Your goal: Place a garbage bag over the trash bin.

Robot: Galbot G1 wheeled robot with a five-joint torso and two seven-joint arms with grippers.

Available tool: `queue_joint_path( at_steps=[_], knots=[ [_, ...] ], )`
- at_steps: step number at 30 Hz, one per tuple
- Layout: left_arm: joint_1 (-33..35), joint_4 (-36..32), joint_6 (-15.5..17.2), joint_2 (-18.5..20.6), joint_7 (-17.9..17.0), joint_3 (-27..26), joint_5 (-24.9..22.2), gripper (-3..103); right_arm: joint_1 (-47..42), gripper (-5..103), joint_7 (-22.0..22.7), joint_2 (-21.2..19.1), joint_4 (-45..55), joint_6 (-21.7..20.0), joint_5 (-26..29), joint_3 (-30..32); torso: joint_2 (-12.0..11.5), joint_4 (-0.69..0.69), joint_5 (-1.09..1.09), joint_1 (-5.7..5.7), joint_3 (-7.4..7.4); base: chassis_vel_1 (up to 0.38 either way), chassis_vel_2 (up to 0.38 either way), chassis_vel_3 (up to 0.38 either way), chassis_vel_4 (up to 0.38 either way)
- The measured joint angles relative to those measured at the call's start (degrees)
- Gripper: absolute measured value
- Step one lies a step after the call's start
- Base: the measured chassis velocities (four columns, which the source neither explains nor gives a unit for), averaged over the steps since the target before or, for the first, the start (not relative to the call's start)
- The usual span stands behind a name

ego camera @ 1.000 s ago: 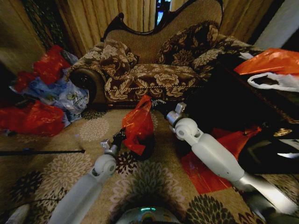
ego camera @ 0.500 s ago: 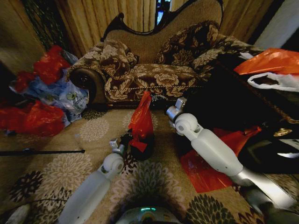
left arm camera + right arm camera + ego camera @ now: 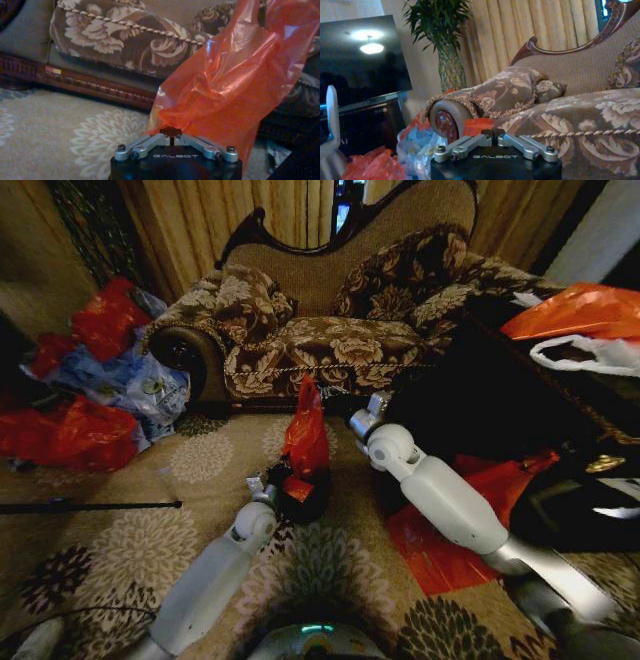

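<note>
Here we see garbage bag (image 3: 306,438) standing upright, lower end in trash bin (image 3: 312,498); left gripper (image 3: 171,138) and right gripper (image 3: 493,135) jaws both pinch it.

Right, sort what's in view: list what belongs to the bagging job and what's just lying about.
Job:
thin crinkly red plastic garbage bag
small black round trash bin
left gripper, pinching the bag
right gripper, pinching the bag

Lying about:
floral patterned sofa
stuffed red bags
flat red sheet on the carpet
</note>
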Motion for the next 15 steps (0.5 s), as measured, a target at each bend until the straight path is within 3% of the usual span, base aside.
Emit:
queue_joint_path(
  at_steps=[15],
  knots=[
    [-4.25, 5.94, 0.32, -2.86, -0.22, 2.55, 0.2, 0, -3.42, 0, -0.88, -1.58, 2.92, -0.03, 0.24, 0.03, 0.0, -0.01, 0.0, 0.0, 0.0, 0.0, 0.0, 0.0, 0.0]
  ],
)
